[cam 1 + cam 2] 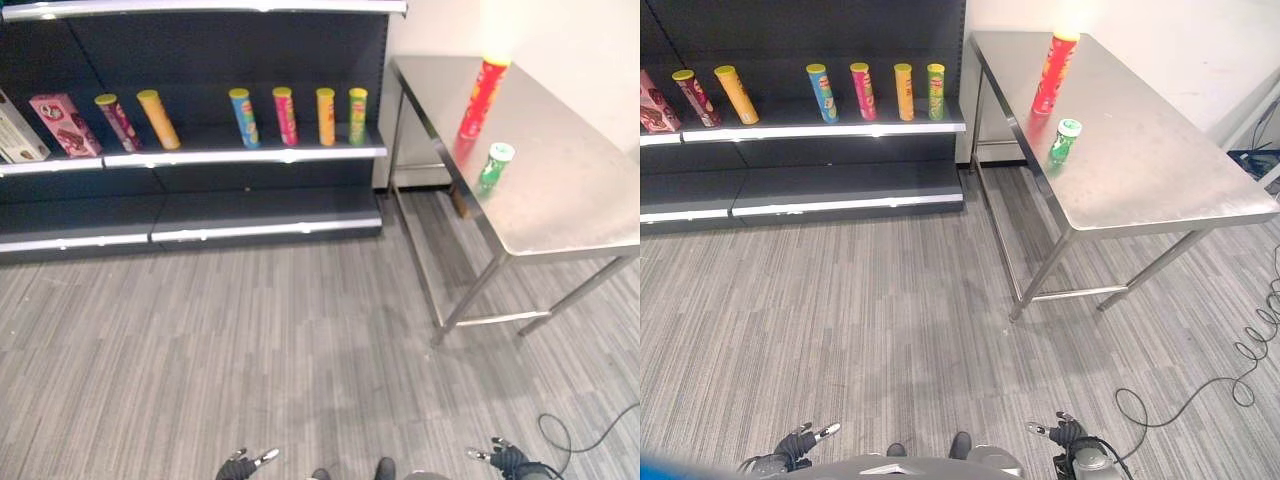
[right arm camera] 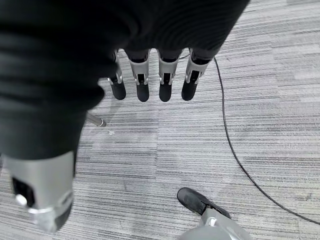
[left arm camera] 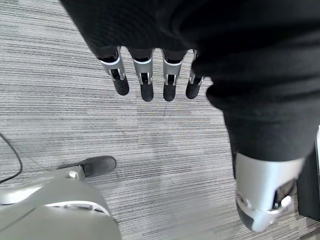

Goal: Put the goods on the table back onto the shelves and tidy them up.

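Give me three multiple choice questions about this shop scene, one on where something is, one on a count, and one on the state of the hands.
1. Where does the short green can stand?
A. On the metal table
B. On the floor
C. On the shelf

2. How many cans are on the metal table?
A. Two
B. Four
C. None

3. What are the left hand and right hand doing?
A. Both open, holding nothing
B. Left clasps a can
C. Right clasps a box

Answers:
1 A, it stands near the table's left edge beside the tall red can.
2 A, only the red and green ones.
3 A, straight fingers hang over bare floor.
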Robot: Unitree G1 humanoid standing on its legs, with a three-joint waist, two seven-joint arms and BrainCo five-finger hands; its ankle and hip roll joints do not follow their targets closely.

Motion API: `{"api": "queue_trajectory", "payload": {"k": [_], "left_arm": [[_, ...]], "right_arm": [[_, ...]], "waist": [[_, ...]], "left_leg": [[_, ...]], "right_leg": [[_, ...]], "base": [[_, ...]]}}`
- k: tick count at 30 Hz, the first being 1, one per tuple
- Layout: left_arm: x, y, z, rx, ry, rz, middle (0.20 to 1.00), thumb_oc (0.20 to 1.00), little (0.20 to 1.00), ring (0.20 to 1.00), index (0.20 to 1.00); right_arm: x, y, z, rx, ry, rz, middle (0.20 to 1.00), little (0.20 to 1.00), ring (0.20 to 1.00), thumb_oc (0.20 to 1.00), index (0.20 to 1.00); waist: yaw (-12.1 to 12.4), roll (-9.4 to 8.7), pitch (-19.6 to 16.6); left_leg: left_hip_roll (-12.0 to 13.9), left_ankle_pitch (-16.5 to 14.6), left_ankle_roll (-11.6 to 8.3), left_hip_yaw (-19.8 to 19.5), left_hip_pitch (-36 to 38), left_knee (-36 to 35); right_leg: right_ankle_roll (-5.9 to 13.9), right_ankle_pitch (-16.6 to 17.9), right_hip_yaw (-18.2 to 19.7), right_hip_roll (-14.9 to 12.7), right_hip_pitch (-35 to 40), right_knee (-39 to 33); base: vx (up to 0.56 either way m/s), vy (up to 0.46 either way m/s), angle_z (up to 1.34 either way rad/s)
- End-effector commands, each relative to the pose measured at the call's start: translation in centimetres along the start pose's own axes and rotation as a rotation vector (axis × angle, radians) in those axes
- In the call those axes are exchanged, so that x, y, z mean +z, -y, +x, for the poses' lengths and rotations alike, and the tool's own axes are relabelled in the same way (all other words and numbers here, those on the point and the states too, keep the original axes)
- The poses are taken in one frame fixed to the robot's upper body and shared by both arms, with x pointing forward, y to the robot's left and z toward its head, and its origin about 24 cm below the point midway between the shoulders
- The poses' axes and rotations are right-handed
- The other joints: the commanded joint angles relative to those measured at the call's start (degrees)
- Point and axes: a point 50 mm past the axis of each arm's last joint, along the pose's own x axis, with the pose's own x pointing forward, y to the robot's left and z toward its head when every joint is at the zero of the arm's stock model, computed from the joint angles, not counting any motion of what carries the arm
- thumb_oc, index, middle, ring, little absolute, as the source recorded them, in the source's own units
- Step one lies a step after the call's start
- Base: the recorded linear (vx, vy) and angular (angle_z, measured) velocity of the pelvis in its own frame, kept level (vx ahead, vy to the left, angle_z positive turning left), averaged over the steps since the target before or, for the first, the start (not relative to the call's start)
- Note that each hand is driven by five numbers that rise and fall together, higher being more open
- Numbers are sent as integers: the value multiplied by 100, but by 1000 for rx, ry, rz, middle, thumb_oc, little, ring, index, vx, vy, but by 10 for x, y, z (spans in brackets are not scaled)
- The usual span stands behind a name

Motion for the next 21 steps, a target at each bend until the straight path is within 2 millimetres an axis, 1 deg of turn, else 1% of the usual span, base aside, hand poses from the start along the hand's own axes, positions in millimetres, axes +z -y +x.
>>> {"api": "queue_trajectory", "payload": {"k": [1, 10, 21], "left_arm": [[16, -5, 4, 9, 43, 49, 1000, 1000, 1000, 1000, 1000], [13, -5, 3, 13, 27, 48, 1000, 1000, 1000, 1000, 1000], [11, -5, 3, 8, 13, 61, 1000, 1000, 1000, 1000, 1000]], "right_arm": [[13, 5, 3, -13, 30, 12, 1000, 1000, 1000, 1000, 1000], [16, 6, 4, -13, 39, -13, 1000, 1000, 1000, 1000, 1000], [17, 6, 4, -10, 39, -41, 1000, 1000, 1000, 1000, 1000]], "waist": [[-65, 7, -107], [-40, 18, -122], [-12, 7, -128]], "left_leg": [[521, -49, -757, -223, 182, -115], [502, -59, -757, -287, 187, -115], [572, -4, -801, -307, 160, -115]], "right_leg": [[959, 207, 174, -749, 169, -121], [946, 181, 162, -751, 204, -121], [924, 170, 122, -703, 179, -121]], "base": [[0, 0, 0], [-5, -5, 3], [-10, -19, 1]]}}
